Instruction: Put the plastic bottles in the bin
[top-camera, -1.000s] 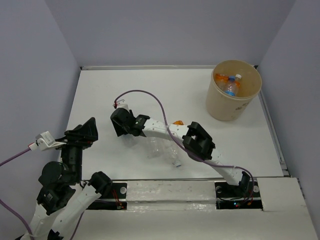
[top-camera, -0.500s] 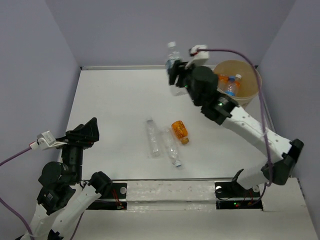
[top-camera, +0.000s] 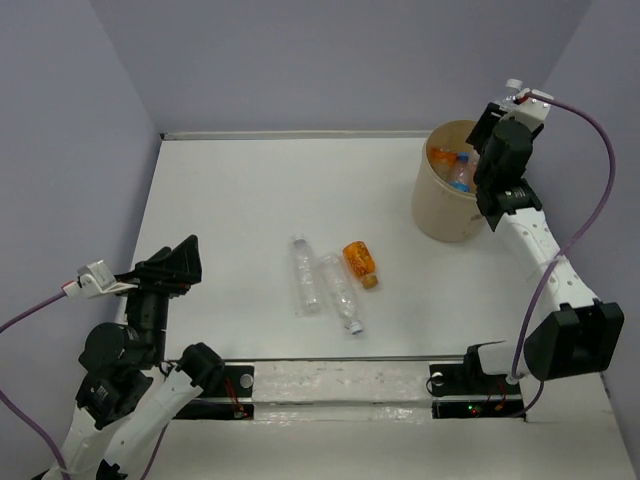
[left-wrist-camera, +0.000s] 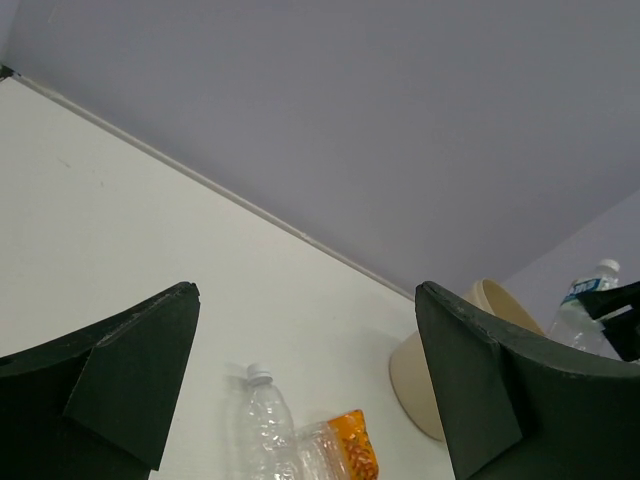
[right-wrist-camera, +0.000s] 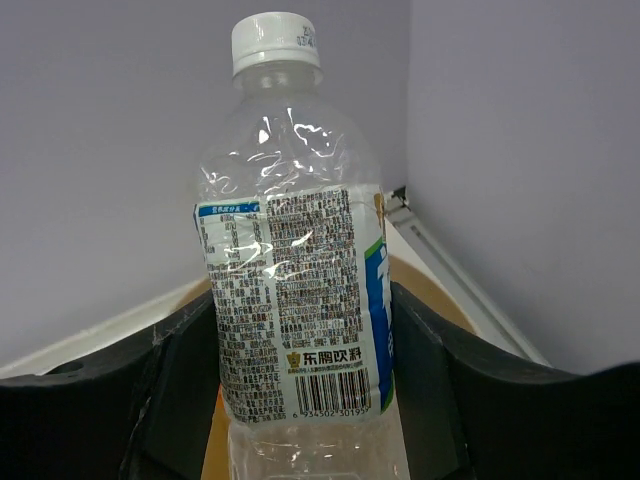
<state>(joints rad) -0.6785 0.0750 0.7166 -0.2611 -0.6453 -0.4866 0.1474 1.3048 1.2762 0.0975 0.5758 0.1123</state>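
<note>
Right gripper (right-wrist-camera: 305, 400), raised at the right rim of the round tan paper-like bin (top-camera: 432, 205), fingers closed against the sides of an upright clear plastic bottle with white cap and white-green printed label (right-wrist-camera: 290, 300). Orange- and blue-labelled bottles (top-camera: 455, 168) lie inside the bin. On the white table (top-camera: 220, 200): one clear bottle (top-camera: 303, 275), a second clear bottle (top-camera: 340, 292) beside it, and an orange-labelled bottle (top-camera: 359, 260) just beside these. Left gripper (left-wrist-camera: 305, 290) spread wide, empty, near the table's left edge
</note>
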